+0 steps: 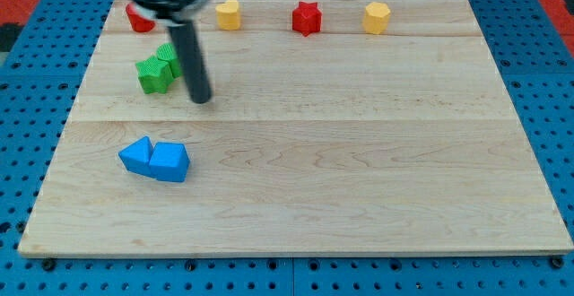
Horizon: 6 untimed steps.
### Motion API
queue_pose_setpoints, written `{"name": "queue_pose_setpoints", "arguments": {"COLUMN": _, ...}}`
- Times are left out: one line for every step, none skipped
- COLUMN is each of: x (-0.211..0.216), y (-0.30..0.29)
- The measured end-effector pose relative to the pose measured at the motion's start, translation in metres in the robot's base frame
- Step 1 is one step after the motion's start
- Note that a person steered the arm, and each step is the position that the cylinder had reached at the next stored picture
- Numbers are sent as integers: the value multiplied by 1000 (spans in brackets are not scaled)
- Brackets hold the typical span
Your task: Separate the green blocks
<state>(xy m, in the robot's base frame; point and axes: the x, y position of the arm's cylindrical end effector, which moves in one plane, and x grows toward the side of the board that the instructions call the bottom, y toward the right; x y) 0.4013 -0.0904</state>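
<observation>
Two green blocks sit touching at the view's upper left: a green star-shaped block (153, 74) and a second green block (169, 57) just above and right of it, partly hidden by the rod. My tip (201, 100) rests on the board just right of and slightly below the green pair, a short gap from the star block. The rod runs up from the tip to the arm at the view's top.
A red block (138, 19), partly hidden by the arm, a yellow heart block (229, 14), a red star block (307, 18) and a yellow hexagon block (377, 17) line the top edge. Two blue blocks (136, 155) (169, 163) touch at the lower left of the wooden board (359, 152).
</observation>
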Motion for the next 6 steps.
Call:
{"name": "queue_pose_setpoints", "arguments": {"x": -63, "y": -23}}
{"name": "queue_pose_setpoints", "arguments": {"x": -82, "y": -85}}
{"name": "queue_pose_setpoints", "arguments": {"x": -77, "y": -128}}
{"name": "queue_pose_setpoints", "arguments": {"x": -67, "y": -163}}
{"name": "queue_pose_setpoints", "arguments": {"x": -64, "y": -122}}
{"name": "queue_pose_setpoints", "arguments": {"x": -42, "y": -56}}
